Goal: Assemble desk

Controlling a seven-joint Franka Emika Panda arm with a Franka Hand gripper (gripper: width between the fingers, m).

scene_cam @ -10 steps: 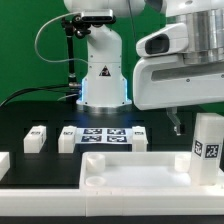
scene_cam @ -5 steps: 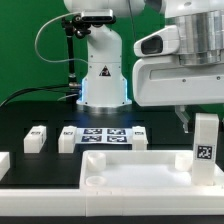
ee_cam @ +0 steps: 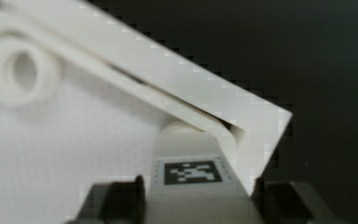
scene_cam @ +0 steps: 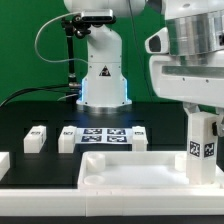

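Note:
The white desk panel (scene_cam: 120, 182) lies rimmed side up at the front. In the wrist view its corner rim (ee_cam: 158, 75) and a round socket (ee_cam: 19, 75) show. My gripper (scene_cam: 203, 116) is shut on a white square leg (scene_cam: 203, 148), held upright at the panel's corner on the exterior view's right. The leg's lower end is level with the rim, and I cannot tell whether it touches the panel. In the wrist view the leg (ee_cam: 197, 180), with its tag, sits between the two fingers of my gripper (ee_cam: 197, 208).
Three loose white legs (scene_cam: 36, 137), (scene_cam: 68, 138), (scene_cam: 140, 135) lie on the black table around the marker board (scene_cam: 103, 138). Another white piece (scene_cam: 4, 162) lies at the exterior view's left edge. The robot base (scene_cam: 103, 75) stands behind.
My gripper has turned and closed on the leg. The leg has rotated about its long axis and sits at about the same height by the panel corner.

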